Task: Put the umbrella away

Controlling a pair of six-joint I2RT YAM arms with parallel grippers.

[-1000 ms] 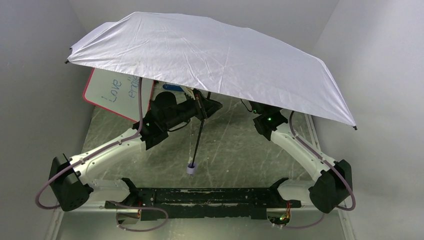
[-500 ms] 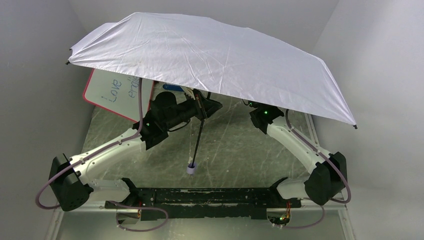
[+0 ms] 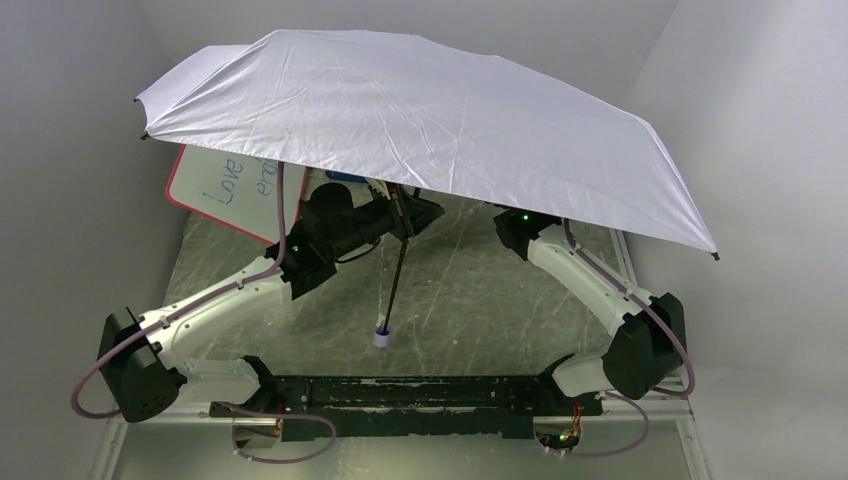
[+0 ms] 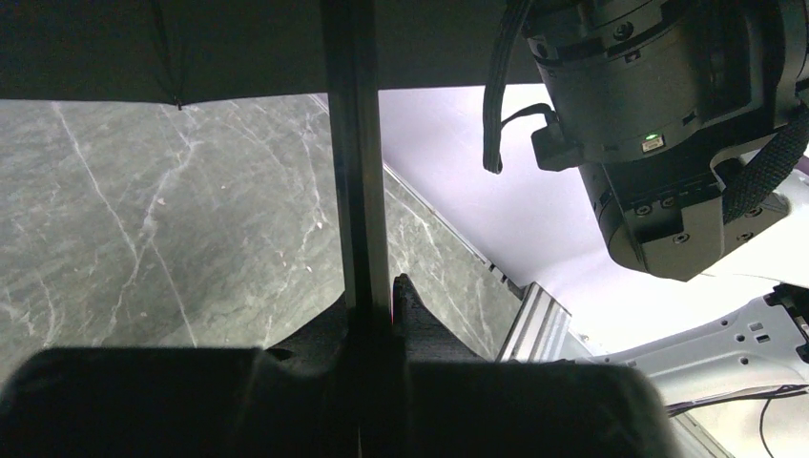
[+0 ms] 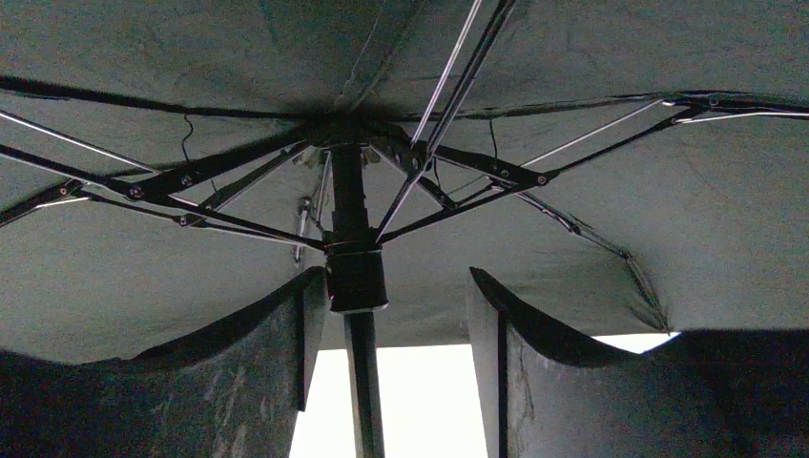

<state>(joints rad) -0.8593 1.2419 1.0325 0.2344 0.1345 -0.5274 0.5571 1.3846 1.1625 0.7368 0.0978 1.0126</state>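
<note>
Open umbrella [image 3: 420, 120], left tool [image 4: 372, 307] clamping its shaft [image 4: 355, 191]; right tool [image 5: 394, 275] agape

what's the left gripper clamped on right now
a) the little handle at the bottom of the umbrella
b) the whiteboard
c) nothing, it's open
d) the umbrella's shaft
d: the left gripper is shut on the umbrella by its dark shaft, with a finger pressed against each side, while the handle hangs free below it.
</note>
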